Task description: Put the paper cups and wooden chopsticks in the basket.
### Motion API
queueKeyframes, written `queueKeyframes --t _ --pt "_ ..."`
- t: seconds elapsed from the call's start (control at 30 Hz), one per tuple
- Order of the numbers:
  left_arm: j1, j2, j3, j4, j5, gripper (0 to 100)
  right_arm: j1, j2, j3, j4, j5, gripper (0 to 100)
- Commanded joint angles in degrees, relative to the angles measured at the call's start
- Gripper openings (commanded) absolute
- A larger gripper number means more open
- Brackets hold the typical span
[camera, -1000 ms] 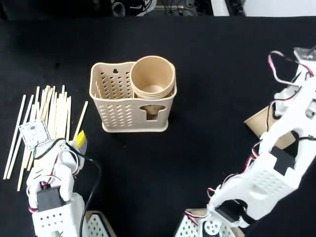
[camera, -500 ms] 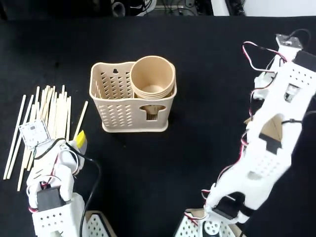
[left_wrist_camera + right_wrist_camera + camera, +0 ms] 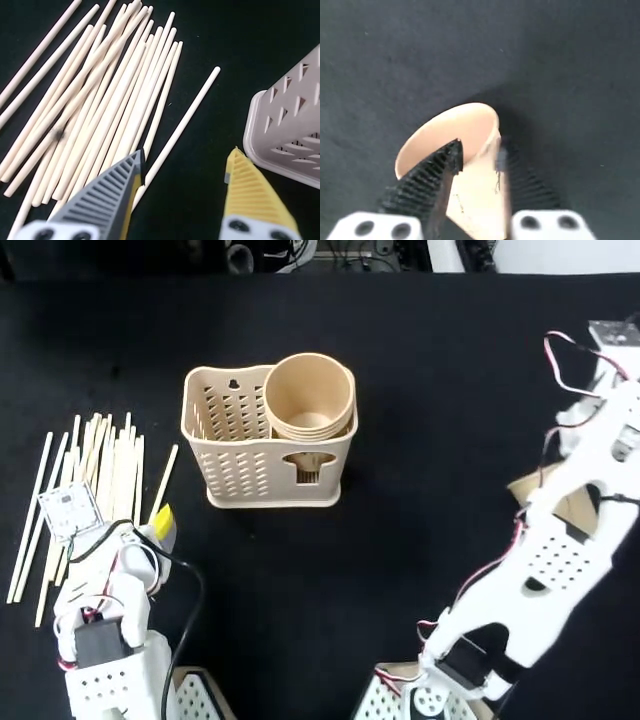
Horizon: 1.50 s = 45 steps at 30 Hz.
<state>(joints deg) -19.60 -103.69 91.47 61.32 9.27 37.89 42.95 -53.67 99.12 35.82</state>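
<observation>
Step in hand, by my reading: fetching a loose tan paper cup (image 3: 450, 127), which lies on its side on the black tabletop (image 3: 560, 60), well apart from the beige perforated plastic basket (image 3: 245, 455). The right tool (image 3: 480, 150) sits astride the cup's wall — whether it grips yet, I cannot tell. Next it needs a firm hold, then a carry onto the stack of nested tan cups (image 3: 310, 390) in the basket. The high view half hides the loose cup behind the arm. The left wrist view shows the left tool (image 3: 185, 160) spread apart over pale wooden chopsticks (image 3: 100, 95) — loose beside the basket.
</observation>
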Motion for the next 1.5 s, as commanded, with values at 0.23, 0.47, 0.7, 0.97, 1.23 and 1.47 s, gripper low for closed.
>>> queueKeyframes --t 0.23,0.47,0.7,0.97,1.23,1.47 --pt "0.2 -0.4 -0.3 -0.5 -0.4 27 6.0 -6.5 -3.0 2.0 3.4 1.1" --pt "0.1 -0.4 -0.3 -0.5 -0.4 27 5.8 -17.4 5.2 2.1 3.5 1.3" --pt "0.1 -0.4 -0.3 -0.5 -0.4 27 2.5 -19.2 13.7 2.0 7.0 24.0" --pt "0.2 -0.4 -0.3 -0.5 -0.4 27 1.4 -19.6 13.6 1.8 38.0 27.8" --pt "0.3 -0.4 -0.3 -0.5 -0.4 27 -2.0 -24.5 17.5 2.1 57.1 28.1" --pt "0.4 -0.4 -0.3 -0.7 -0.4 27 -0.5 -28.2 29.0 2.0 69.4 28.0"
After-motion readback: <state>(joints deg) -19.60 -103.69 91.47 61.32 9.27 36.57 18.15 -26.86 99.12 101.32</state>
